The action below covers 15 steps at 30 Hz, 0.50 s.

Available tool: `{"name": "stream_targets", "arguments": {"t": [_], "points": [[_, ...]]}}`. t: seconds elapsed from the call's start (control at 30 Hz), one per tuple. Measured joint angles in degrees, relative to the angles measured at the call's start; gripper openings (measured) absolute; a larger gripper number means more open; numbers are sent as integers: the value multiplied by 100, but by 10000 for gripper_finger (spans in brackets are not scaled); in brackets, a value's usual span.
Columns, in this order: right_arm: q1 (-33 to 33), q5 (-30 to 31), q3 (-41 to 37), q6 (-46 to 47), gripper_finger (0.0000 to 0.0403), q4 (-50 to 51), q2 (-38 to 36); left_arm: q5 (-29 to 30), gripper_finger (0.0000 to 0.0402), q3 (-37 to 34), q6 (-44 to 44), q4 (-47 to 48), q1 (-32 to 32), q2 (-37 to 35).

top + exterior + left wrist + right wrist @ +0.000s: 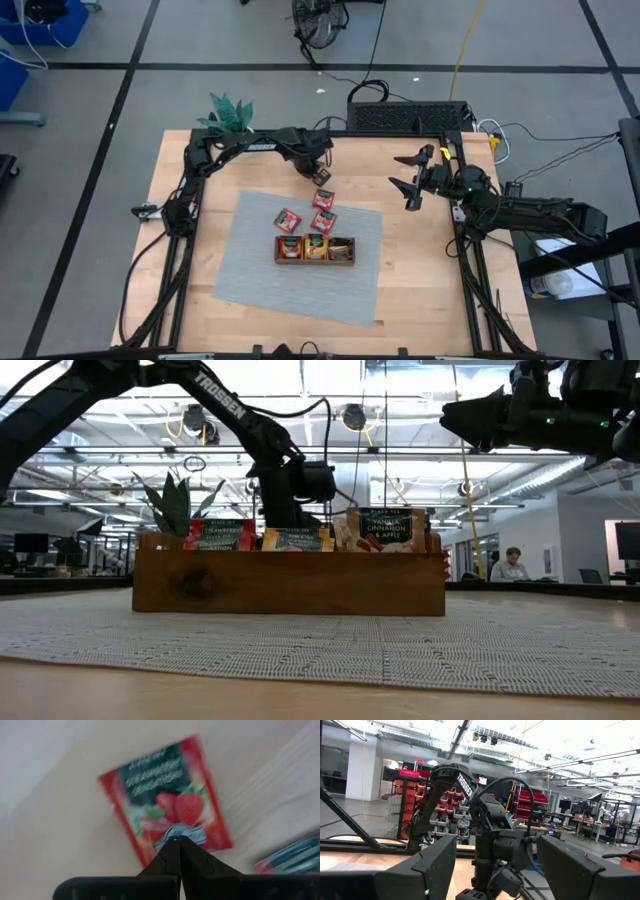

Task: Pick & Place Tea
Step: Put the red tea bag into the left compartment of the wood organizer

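left gripper, jaws pinched shut on a red strawberry tea sachet, hangs at twelve o'clock from the brown wooden three-compartment tray; right gripper waits with jaws wide, holding nothing.

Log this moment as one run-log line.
left gripper: shut on red tea sachet, above table's far side | right gripper: open, raised, idle | tray: partly filled

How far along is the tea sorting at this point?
Done: the tray holds sachets in all three compartments. In hand: left gripper, jaws shut on a strawberry sachet. Left: three red sachets on the mat. Right gripper waits open, raised.
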<state>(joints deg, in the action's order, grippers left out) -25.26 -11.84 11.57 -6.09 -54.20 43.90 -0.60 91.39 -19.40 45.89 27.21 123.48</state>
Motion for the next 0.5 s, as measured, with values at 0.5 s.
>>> {"name": "stream_targets", "arguments": {"t": [0.5], "points": [[0, 0, 0, 81, 256, 1, -2, -267, 18, 11, -78, 663, -45, -461]]}}
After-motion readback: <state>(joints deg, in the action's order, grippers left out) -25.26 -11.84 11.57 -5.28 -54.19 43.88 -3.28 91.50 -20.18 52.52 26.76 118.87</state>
